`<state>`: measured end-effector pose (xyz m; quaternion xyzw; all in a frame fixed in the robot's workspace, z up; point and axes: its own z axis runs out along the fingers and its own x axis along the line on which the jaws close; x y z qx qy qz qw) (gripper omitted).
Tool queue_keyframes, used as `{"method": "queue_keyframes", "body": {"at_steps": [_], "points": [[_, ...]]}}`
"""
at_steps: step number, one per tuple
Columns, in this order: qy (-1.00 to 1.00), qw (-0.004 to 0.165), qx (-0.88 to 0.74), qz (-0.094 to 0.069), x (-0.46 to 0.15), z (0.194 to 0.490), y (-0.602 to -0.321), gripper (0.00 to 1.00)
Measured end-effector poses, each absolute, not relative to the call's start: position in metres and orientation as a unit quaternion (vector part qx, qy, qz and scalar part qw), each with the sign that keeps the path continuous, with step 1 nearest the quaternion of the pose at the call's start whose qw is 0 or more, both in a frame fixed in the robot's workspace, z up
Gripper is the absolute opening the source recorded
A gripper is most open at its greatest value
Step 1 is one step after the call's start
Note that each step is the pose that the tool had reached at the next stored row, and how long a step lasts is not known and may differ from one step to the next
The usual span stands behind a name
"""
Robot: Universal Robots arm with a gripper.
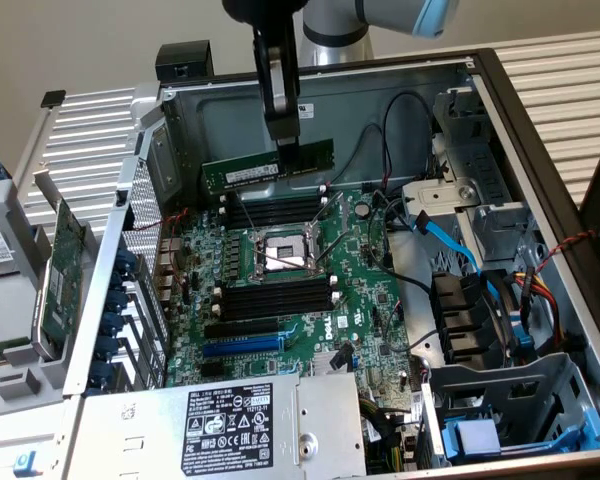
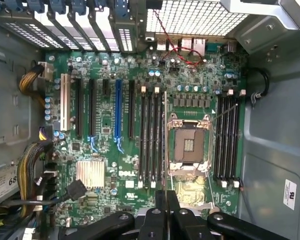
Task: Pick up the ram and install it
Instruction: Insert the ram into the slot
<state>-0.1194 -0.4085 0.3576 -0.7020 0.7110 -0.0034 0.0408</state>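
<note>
The ram (image 1: 242, 172) is hanging level and on edge in the air, white label facing the exterior camera, above and just beyond the CPU socket (image 1: 280, 250). It is floating over the black memory slots (image 1: 275, 210) lying on the far side of that socket, apart from them. The gripper (image 1: 288, 150) is coming down from overhead and pinching the ram narrowly, right of the stick's middle in the exterior view. In the wrist view its dark fingers (image 2: 159, 212) are pressing close together, with the socket lying just beside them. A green expansion card (image 1: 60, 265) is standing well apart from the socket, toward the exterior view's left.
</note>
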Motion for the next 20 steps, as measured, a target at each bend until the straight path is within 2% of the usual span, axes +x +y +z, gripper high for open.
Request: {"method": "queue_keyframes", "body": {"at_steps": [11,20], "points": [[0.711,0.02,-0.702,0.0,-0.118,0.348,-0.396,0.13],[0.715,0.015,-0.699,0.005,-0.116,0.335,-0.397,0.13]]}}
